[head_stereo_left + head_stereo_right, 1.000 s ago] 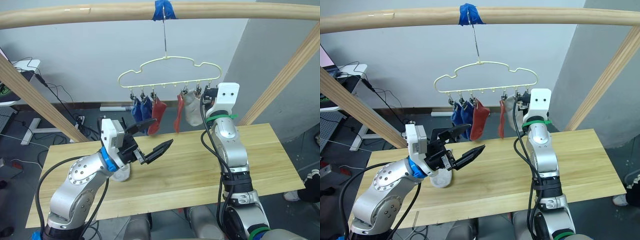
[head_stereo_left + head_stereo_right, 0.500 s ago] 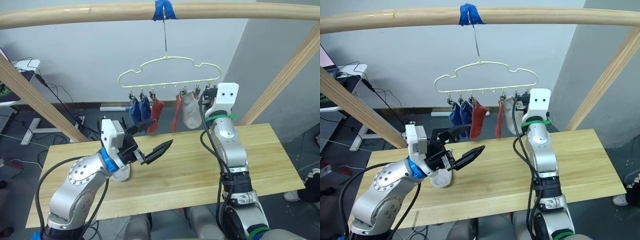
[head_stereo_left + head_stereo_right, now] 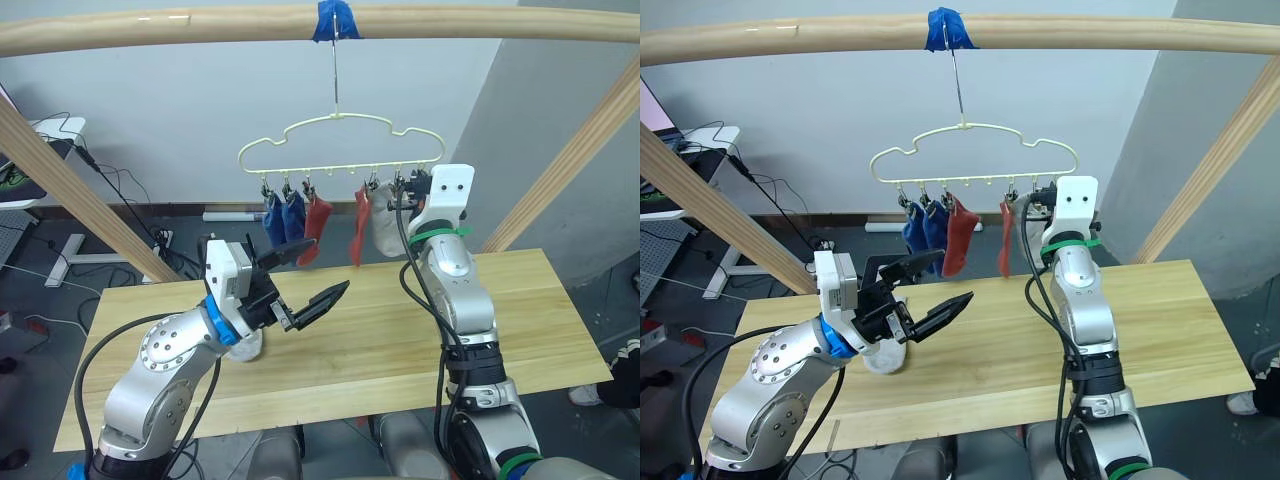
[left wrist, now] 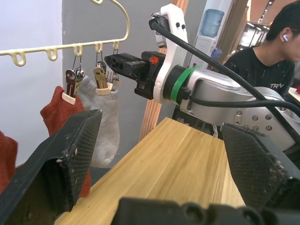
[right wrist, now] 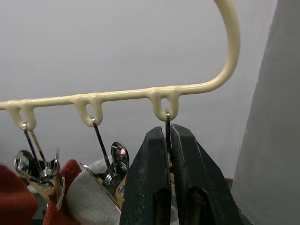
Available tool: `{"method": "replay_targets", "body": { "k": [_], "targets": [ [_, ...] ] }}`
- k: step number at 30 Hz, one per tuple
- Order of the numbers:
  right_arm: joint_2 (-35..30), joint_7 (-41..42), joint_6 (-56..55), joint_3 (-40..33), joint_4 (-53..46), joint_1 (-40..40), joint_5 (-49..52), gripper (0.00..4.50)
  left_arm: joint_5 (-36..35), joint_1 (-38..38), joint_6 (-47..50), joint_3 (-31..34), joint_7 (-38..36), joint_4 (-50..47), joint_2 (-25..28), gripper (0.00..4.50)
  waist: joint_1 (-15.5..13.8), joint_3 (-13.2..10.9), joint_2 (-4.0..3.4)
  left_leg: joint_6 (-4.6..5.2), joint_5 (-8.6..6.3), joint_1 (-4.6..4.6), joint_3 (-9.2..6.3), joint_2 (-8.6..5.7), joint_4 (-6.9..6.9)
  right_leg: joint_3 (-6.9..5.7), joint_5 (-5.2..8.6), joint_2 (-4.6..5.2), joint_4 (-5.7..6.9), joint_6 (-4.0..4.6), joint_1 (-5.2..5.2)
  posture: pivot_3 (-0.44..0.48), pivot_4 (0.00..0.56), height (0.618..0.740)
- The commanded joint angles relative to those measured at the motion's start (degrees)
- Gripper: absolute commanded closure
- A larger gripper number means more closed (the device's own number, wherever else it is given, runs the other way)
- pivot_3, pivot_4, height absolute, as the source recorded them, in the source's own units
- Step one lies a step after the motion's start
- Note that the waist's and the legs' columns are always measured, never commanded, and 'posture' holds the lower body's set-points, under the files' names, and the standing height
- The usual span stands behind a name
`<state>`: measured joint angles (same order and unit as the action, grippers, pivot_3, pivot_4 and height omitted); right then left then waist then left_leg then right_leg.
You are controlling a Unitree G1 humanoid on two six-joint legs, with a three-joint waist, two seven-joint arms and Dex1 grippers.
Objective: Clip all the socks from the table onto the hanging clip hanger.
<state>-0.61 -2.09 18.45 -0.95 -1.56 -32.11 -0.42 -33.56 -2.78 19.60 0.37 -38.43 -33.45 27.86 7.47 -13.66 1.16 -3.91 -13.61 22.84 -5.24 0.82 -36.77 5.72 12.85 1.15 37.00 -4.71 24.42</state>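
The table [image 3: 540, 300] carries one light grey sock [image 3: 883, 357], lying just under the left arm. Above, the clip hanger [image 3: 340, 150] hangs from the pole, holding two blue socks [image 3: 283, 216], two rust-red socks [image 3: 318, 218] and a grey sock [image 4: 104, 123]. The left pincer [image 3: 310, 275] hovers wide open and empty above the table. The right pincer [image 5: 169, 178] is squeezed onto the hanger's end clip [image 4: 112, 76], beside the hung grey sock.

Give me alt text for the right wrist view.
The right hand is closed on the wire of the end clip hanging from the pale-yellow clip hanger. Beside it, two more clips hold a light grey sock and a rust-red sock.
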Motion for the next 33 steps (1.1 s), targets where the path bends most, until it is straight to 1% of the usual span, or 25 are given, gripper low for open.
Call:
{"method": "replay_targets", "body": {
  "k": [1, 3, 5, 6, 7, 8, 10, 13, 15, 18, 21, 23, 26, 28, 31, 33],
  "targets": [
    [-7.1, 8.1, 5.0, -3.0, -5.0, -1.3, 4.4, 4.49, -0.1, 0.7, 0.1, 0.3, -0.5, -0.7, 0.6, 0.00, -0.3, 0.0, 0.00, 0.00, 0.00, 0.00, 0.00, -0.01, 0.00, 0.00, 0.00, 0.01, 0.00, 0.00, -0.01, -0.085, 0.207, 0.740],
    [-14.4, 16.0, 12.0, -4.7, -7.1, -2.4, 9.2, 4.49, 0.6, 1.4, 0.5, 0.6, 0.2, 0.0, 0.8, 0.00, -0.7, 0.0, -0.02, 0.00, 0.00, 0.00, 0.01, -0.02, -0.02, 0.01, 0.00, 0.02, -0.01, 0.00, -0.02, -0.090, 0.209, 0.740],
    [-19.5, 21.5, 17.2, -5.4, -8.2, -3.4, 13.1, 4.49, 1.2, 1.7, 0.5, 0.5, 0.6, 0.4, 0.9, 0.00, -1.0, 0.0, -0.02, 0.00, 0.00, 0.00, 0.00, -0.02, -0.03, 0.00, 0.01, 0.02, -0.02, 0.00, -0.03, -0.104, 0.214, 0.740],
    [-22.8, 26.0, 20.1, -4.4, -8.7, -4.0, 15.3, 4.49, 1.6, 1.8, 0.4, 0.1, 0.8, 0.5, 0.8, 0.00, -1.0, 0.0, -0.02, 0.00, 0.00, -0.01, -0.01, -0.02, -0.03, -0.01, 0.01, 0.02, -0.02, 0.00, -0.03, -0.104, 0.214, 0.740],
    [-24.9, 29.1, 23.7, -4.7, -9.1, -4.9, 18.2, 4.49, 1.7, 2.1, 0.4, -0.1, 0.9, 0.9, 0.5, 0.00, -1.0, 0.0, -0.02, 0.00, 0.00, -0.02, -0.01, -0.02, -0.03, -0.01, 0.02, 0.00, -0.02, 0.02, -0.03, -0.109, 0.215, 0.740],
    [-25.6, 30.7, 30.6, -6.7, -9.0, -6.6, 23.2, 4.49, 2.0, 2.4, 0.3, -0.1, 1.0, 1.6, 0.2, 0.00, -0.9, 0.0, -0.01, 0.00, 0.00, -0.03, 0.00, -0.01, -0.03, 0.00, 0.05, 0.00, -0.01, 0.05, -0.04, -0.114, 0.215, 0.740],
    [-26.7, 33.0, 39.6, -8.7, -8.8, -8.8, 29.6, 4.49, 2.6, 2.8, 0.3, -0.1, 1.0, 2.7, 0.2, 0.00, -0.6, 0.0, -0.01, 0.01, 0.00, -0.06, 0.01, 0.00, -0.03, 0.01, 0.16, -0.02, 0.01, 0.26, -0.05, -0.119, 0.217, 0.740],
    [-27.3, 34.2, 50.4, -11.3, -8.5, -11.7, 36.3, 4.49, 6.0, 3.4, -0.8, 0.5, 0.7, 6.9, 1.4, 0.00, -0.4, 0.0, -0.03, 0.01, 0.00, -0.06, 0.02, 0.01, -0.03, 0.01, 0.15, -0.03, 0.04, 0.27, -0.04, -0.113, 0.220, 0.740],
    [-25.9, 33.1, 57.4, -14.2, -8.1, -13.6, 40.2, 4.49, 9.3, 4.0, -2.2, 0.8, 1.8, 10.5, 1.7, 0.00, -0.4, 0.0, -0.03, 0.01, 0.00, -0.05, 0.02, 0.01, -0.03, 0.02, 0.15, -0.03, 0.02, 0.27, -0.03, -0.115, 0.220, 0.740],
    [-24.3, 30.9, 62.0, -17.0, -7.5, -15.2, 42.2, 4.49, 11.7, 4.1, -3.1, 0.6, 2.0, 13.3, 2.0, 0.00, -0.4, -0.1, -0.03, 0.01, 0.00, 0.03, 0.03, 0.00, -0.03, 0.01, 0.15, -0.02, -0.04, 0.26, -0.01, -0.115, 0.222, 0.740],
    [-21.1, 28.3, 67.2, -21.7, -6.4, -17.2, 44.1, 4.49, 19.3, 2.2, -4.3, 0.0, 4.4, 23.6, 4.5, 0.00, -0.4, -0.1, -0.04, 0.01, 0.00, 0.04, 0.04, 0.00, -0.01, 0.02, 0.03, -0.02, -0.03, 0.05, 0.04, -0.115, 0.223, 0.740],
    [-20.6, 27.3, 68.1, -22.4, -6.5, -17.6, 44.1, 4.49, 21.7, 0.5, -4.9, 0.2, 5.7, 28.2, 4.6, 0.00, 0.0, -0.1, -0.05, 0.02, 0.00, 0.01, 0.00, 0.01, 0.00, -0.02, 0.03, -0.05, 0.02, 0.05, 0.06, -0.116, 0.220, 0.740],
    [-20.5, 26.1, 68.5, -22.4, -7.7, -17.0, 43.8, 4.49, 25.1, -3.0, -8.6, 1.1, 8.8, 38.3, 3.8, 0.00, 0.2, -0.1, -0.04, 0.02, 0.00, 0.08, 0.03, 0.00, 0.01, 0.00, 0.01, -0.02, -0.03, 0.01, 0.09, -0.123, 0.218, 0.740],
    [-20.5, 25.8, 68.6, -22.3, -8.0, -16.9, 43.9, 4.49, 27.2, -4.7, -10.0, 0.8, 9.7, 42.5, 4.2, 0.00, 0.3, -0.1, -0.05, 0.01, 0.00, 0.11, 0.03, 0.00, 0.02, -0.01, 0.00, -0.01, -0.05, -0.01, 0.10, -0.129, 0.213, 0.740],
    [-20.7, 25.6, 68.8, -22.3, -8.3, -17.2, 44.2, 4.49, 27.5, -6.0, -10.7, 1.9, 9.6, 46.3, 4.6, 0.00, 0.4, -0.1, -0.04, 0.01, 0.00, 0.12, 0.02, 0.00, 0.07, -0.02, 0.00, -0.01, -0.04, -0.01, 0.14, -0.139, 0.213, 0.740],
    [-20.7, 25.4, 68.8, -22.5, -8.6, -17.1, 44.2, 4.49, 27.8, -5.8, -10.6, 1.6, 8.1, 48.2, 5.2, 0.00, 0.5, -0.1, -0.04, 0.01, -0.01, 0.12, 0.03, 0.01, 0.09, 0.00, 0.00, 0.00, -0.03, 0.00, 0.17, -0.141, 0.208, 0.740]
  ]
}}
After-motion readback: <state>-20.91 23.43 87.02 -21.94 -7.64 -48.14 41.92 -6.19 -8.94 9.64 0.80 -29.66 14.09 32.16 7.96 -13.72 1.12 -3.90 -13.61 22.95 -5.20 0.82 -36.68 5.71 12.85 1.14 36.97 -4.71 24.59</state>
